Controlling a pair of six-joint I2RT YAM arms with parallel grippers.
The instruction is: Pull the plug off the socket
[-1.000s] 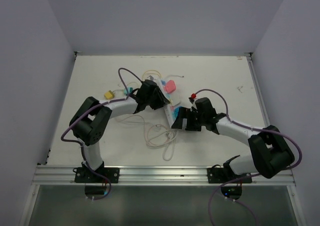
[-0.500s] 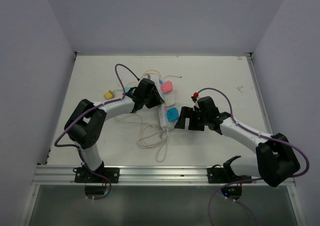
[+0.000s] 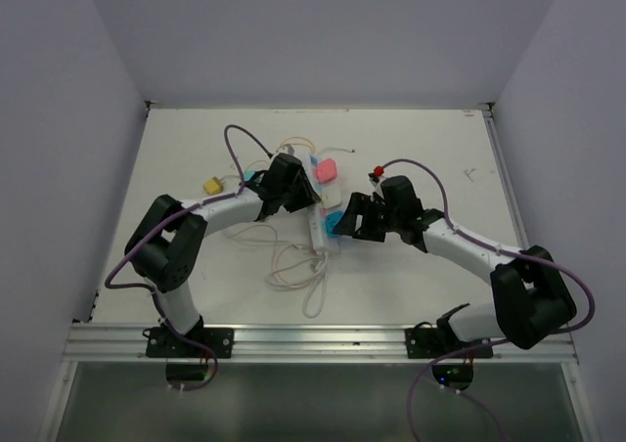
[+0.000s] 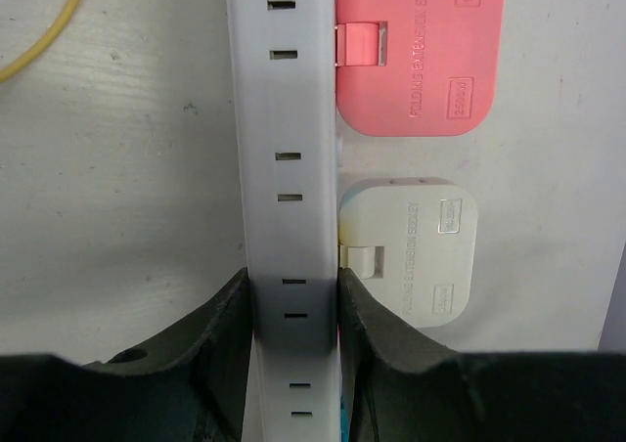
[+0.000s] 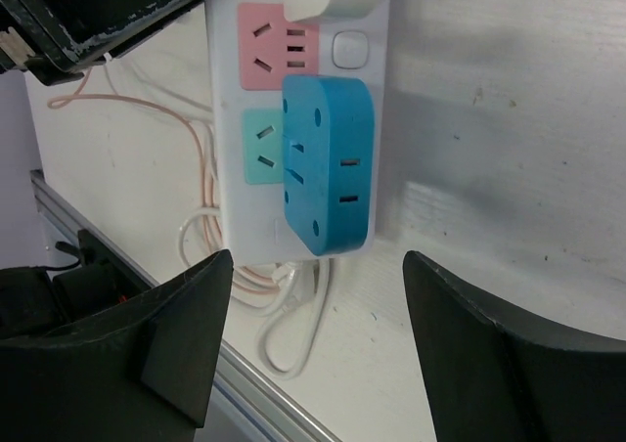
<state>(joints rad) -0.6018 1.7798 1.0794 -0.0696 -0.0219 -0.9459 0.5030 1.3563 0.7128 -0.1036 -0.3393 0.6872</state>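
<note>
The socket (image 3: 316, 235) is a long white power strip lying in the middle of the table. My left gripper (image 3: 301, 199) is shut on its sides, and in the left wrist view both fingers press the strip (image 4: 289, 168) at the gripper (image 4: 290, 295). A blue plug (image 5: 328, 163) sits in the strip's (image 5: 225, 168) end outlet, beside pink and teal outlet faces. My right gripper (image 5: 318, 266) is open just in front of the blue plug, one finger off to each side and neither touching it. From above, the right gripper (image 3: 344, 220) covers only the right edge of that plug.
A pink plug (image 4: 421, 51) and a cream plug (image 4: 411, 246) sit further along the strip. The white cord (image 3: 305, 274) loops towards the front rail (image 3: 313, 339). A yellow block (image 3: 212, 184) lies at the left. Walls enclose the table.
My left gripper swung the strip's front end to the left a second ago. My right gripper has moved left over the blue plug and its jaws have narrowed.
</note>
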